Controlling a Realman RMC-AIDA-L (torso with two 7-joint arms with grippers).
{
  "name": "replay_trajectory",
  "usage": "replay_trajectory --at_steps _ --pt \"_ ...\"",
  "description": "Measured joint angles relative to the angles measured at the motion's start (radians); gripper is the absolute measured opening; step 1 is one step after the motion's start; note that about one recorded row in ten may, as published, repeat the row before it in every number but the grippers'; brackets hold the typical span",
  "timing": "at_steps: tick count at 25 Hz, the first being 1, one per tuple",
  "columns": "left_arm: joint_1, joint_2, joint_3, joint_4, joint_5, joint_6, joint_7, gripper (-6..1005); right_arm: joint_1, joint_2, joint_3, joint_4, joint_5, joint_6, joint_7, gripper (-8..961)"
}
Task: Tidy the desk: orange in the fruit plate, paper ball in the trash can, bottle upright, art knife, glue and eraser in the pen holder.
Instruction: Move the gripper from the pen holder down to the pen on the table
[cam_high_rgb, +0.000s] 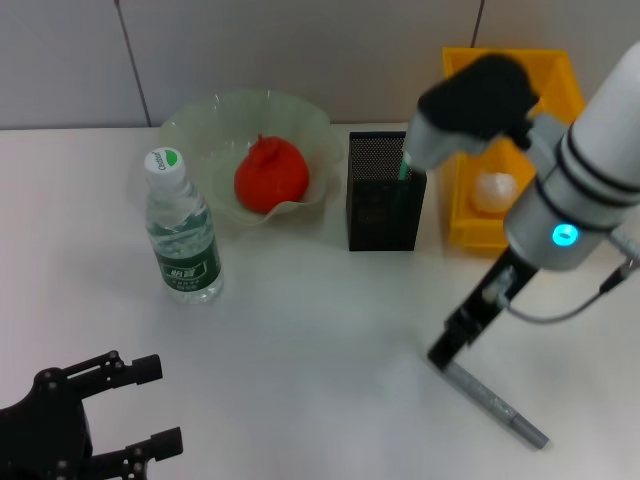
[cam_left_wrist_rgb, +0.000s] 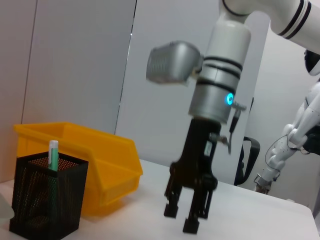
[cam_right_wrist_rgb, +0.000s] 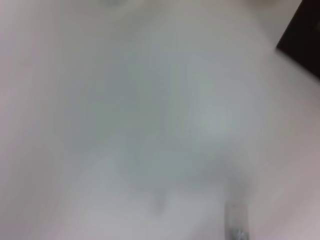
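Right gripper (cam_high_rgb: 447, 347) coming down over the desk beside the art knife (cam_high_rgb: 495, 403), fingers spread, holding nothing.

I use the black mesh pen holder (cam_high_rgb: 385, 192) as my landmark. Glue stick (cam_high_rgb: 407, 163) stands inside it, green body showing above the rim. Left of the holder, the orange (cam_high_rgb: 270, 175) sits in the pale green fruit plate (cam_high_rgb: 200, 125); farther left and nearer me, the water bottle (cam_high_rgb: 182, 233) stands upright. Right of the holder, the yellow bin (cam_high_rgb: 455, 215) holds the paper ball (cam_high_rgb: 493, 191). In front of the holder, toward me and to its right, the art knife lies flat on the desk, one end below the right gripper's fingertips (cam_left_wrist_rgb: 190, 226); they do not touch yet. Left gripper (cam_high_rgb: 150, 405) sits well to the front-left of the holder, held up clear of the desk (cam_high_rgb: 300, 330), jaws apart, empty. I cannot find the eraser.
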Motion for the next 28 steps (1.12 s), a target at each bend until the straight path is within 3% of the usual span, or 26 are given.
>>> replay_trajectory --at_steps 3,13,27,28 --pt "-0.001 0.001 0.000 -0.001 0.001 0.000 0.000 772 -0.003 0.001 -0.077 0.054 0.000 0.053 0.046 660" --pt "0.006 -0.004 0.000 -0.009 0.001 -0.005 0.000 773 -0.003 0.004 -0.104 0.169 0.002 0.161 0.062 626" --pt "0.001 -0.009 -0.017 -0.009 0.001 -0.004 0.000 773 0.012 0.004 -0.151 0.220 0.013 0.185 0.072 577" --pt "0.001 -0.010 -0.018 -0.009 0.001 -0.005 0.000 773 0.012 0.004 -0.151 0.220 0.013 0.185 0.072 426"
